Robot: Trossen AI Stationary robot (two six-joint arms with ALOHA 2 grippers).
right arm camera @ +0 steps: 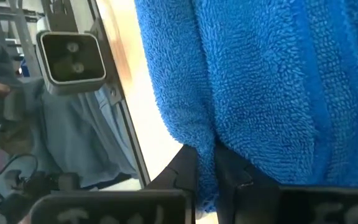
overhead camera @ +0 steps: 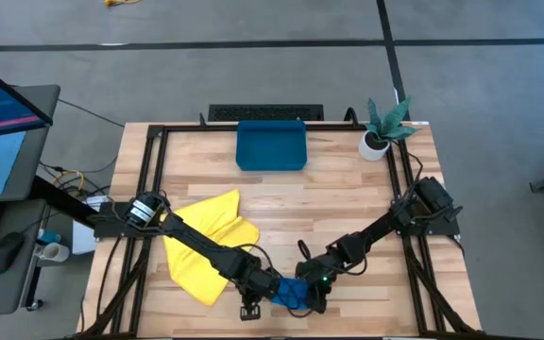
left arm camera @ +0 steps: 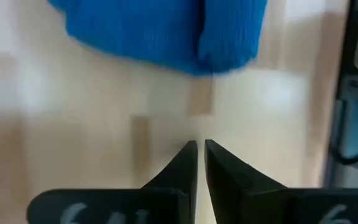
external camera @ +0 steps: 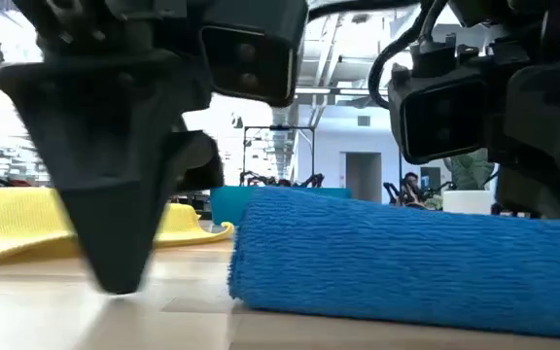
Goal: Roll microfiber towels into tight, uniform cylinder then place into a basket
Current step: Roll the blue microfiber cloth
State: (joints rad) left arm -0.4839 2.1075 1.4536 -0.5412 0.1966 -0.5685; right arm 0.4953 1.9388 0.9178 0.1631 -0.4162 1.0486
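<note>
Right gripper point(right arm camera: 205, 163) is pinching the rolled blue towel point(external camera: 406, 262) — left gripper point(left arm camera: 201, 149), closed on nothing, is hovering just beside it.

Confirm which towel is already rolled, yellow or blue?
The blue towel: it lies as a rolled cylinder at the table's front edge between both arms. The yellow towel lies spread out, loosely folded, under the left arm.

The high camera looks straight down on the whole light wooden slatted table point(overhead camera: 348, 208), the low one sits at tabletop height facing the room, very close to the rolled blue microfiber towel point(external camera: 406, 258), which both close wrist cameras share.
</note>
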